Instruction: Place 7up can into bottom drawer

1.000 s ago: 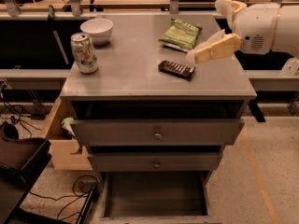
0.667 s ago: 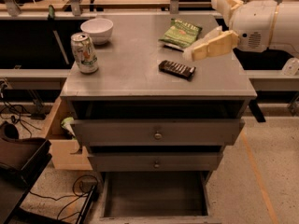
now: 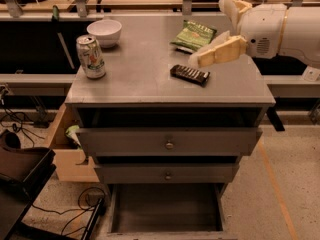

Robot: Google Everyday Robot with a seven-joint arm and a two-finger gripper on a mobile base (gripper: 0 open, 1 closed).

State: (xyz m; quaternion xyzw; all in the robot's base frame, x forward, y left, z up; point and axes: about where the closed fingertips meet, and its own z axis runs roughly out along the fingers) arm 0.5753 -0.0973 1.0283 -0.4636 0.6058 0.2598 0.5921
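Gripper [image 3: 208, 34] hovers open, empty, over the cabinet top [image 3: 145, 81] at right — 7up can [image 3: 91, 56] stands well apart, opposite edge.

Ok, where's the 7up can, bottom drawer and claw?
7up can [image 3: 91, 57], camera view, its label side.
bottom drawer [image 3: 165, 207], camera view, its bare floor.
claw [image 3: 208, 33], camera view, between its fingertips, over the cabinet's [image 3: 145, 81] right side.

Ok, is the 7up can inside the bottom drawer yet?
No, the 7up can stands on the cabinet top by the white bowl; the tool hovers at the top's right side.
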